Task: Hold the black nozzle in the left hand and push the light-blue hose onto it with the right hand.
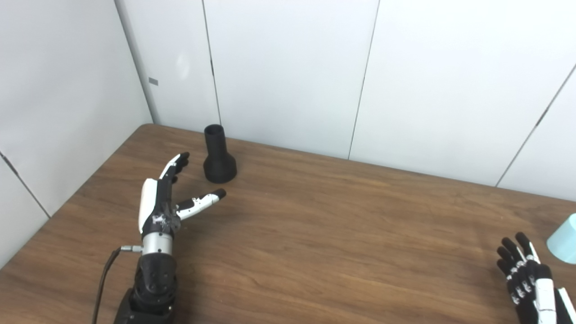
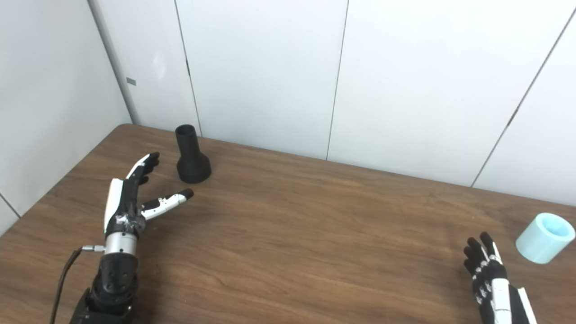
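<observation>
At seven o'clock the left hand [image 2: 130, 193] spreads empty; at five the right hand [image 2: 488, 274] likewise. The light-blue hose [image 2: 544, 237], a smooth short tube, lies at four. The matte black nozzle [image 2: 192, 155], flared-based, stands upright at eleven on the wood-grain table [image 2: 315, 234]; white wall panels [image 2: 270, 67] behind.

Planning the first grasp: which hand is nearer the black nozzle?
Left. The left hand hovers open just short of the black nozzle, which stands upright. The right hand is far across the table, beside the light-blue hose.
</observation>
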